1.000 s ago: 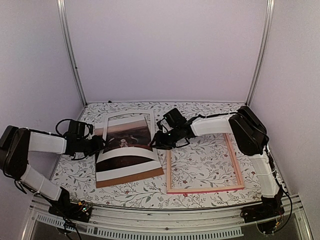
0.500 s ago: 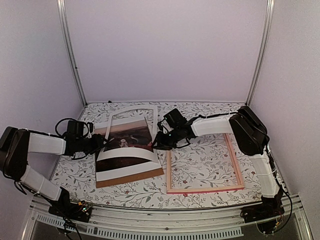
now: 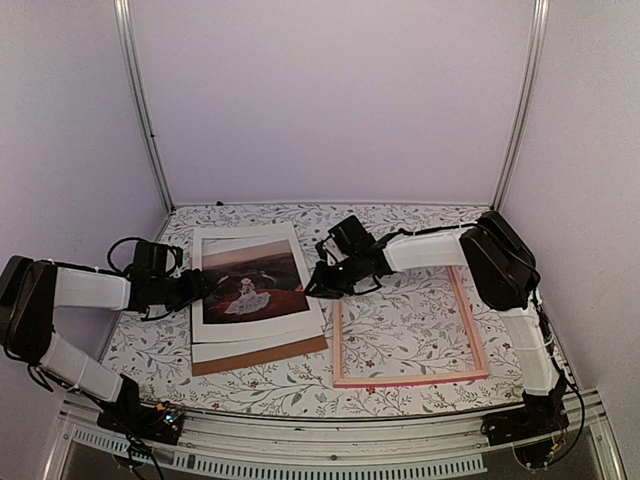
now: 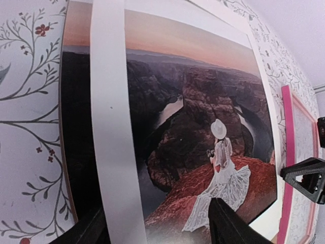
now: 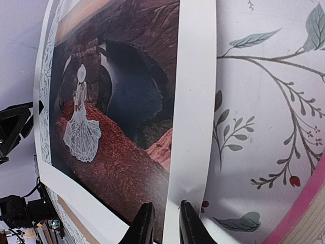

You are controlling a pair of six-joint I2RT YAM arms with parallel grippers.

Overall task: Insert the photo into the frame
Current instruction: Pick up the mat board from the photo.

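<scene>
Photo (image 3: 250, 280) lies flat on the card stack (image 3: 262, 345), left of the frame (image 3: 410, 380), not in yet | right gripper (image 5: 165, 226) jaws narrow astride its margin, I can't tell if clamped | left gripper (image 4: 157, 226) jaws apart | lift, carry and seating all left

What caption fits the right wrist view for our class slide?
Right gripper straddles the photo at its white margin, pink frame rail in the corner.

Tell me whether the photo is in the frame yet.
Out: the photo lies left of the frame, whose opening shows only tablecloth.
</scene>
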